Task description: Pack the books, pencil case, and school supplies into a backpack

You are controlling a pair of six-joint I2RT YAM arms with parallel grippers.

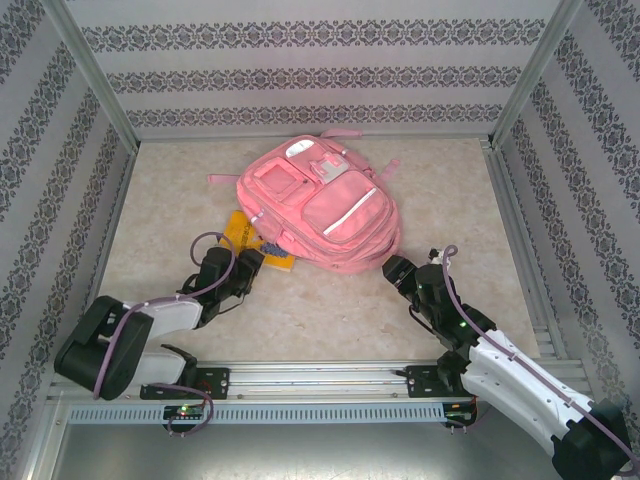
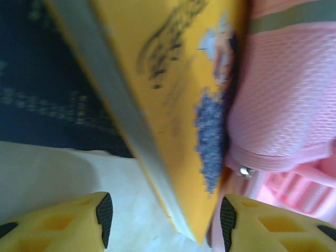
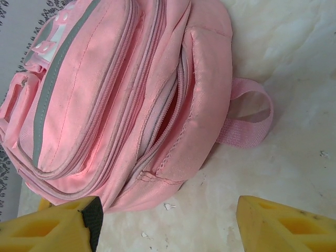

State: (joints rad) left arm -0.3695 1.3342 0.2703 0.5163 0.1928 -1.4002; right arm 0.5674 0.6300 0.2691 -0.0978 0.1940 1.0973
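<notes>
- You were working on a pale, marbled worktop (image 1: 320,320), boxed in by walls (image 1: 300,75) papered in grey patterned bands.
- The backpack (image 1: 318,205), pink and the biggest thing there, lay flat toward the far middle of the worktop, front pockets up, with a pale stripe (image 1: 348,212) across its lower pocket.
- From your right wrist, a zip opening (image 3: 170,113) along the bag's side gaped slightly, and a strap loop (image 3: 252,118) lay on the worktop to its right.
- The yellow book (image 1: 243,232) stuck out from under the backpack's near-left edge.
- From your left wrist that book stood tilted, its grey page edge (image 2: 115,100) facing left and its cartoon cover leaning against the pink fabric.
- A dark patch (image 2: 37,79) with faint white marks showed to the left of it.
- Your left jaws were spread, with the black pads (image 2: 104,212) on either side of the yellow book's near corner. The corner sat close to the right pad, with a clear gap on the left, and you could not tell whether it touched.
- Your right jaws were spread wide with nothing between them, over bare worktop just near of the backpack's right corner.
</notes>
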